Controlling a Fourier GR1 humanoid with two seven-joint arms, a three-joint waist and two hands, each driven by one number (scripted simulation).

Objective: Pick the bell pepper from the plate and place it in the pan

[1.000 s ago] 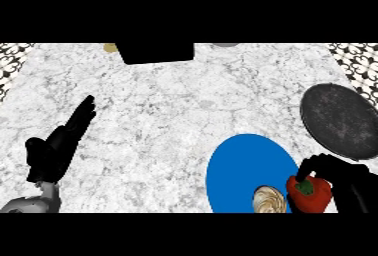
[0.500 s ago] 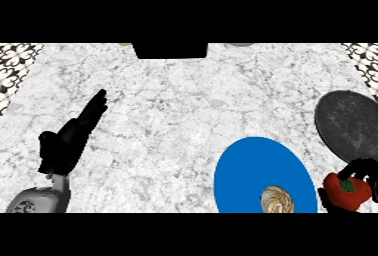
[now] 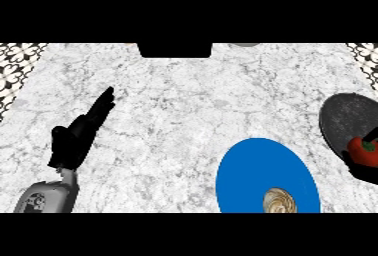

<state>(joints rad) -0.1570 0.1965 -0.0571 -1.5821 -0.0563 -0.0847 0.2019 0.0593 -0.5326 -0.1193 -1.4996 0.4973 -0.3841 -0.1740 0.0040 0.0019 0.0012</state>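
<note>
Our right hand (image 3: 360,170) is curled round the bell pepper (image 3: 365,151) – off the plate (image 3: 255,170), at the pan (image 3: 347,120)'s near rim – release remains; left hand (image 3: 77,137) rests, fingers straight

Counted across the frame: one blue plate (image 3: 258,170) at lower right, one tan swirled item (image 3: 280,201) on it, one dark pan (image 3: 347,122) at right edge, one red pepper (image 3: 365,151), two black hands, left (image 3: 77,137) and right (image 3: 359,170).
</note>
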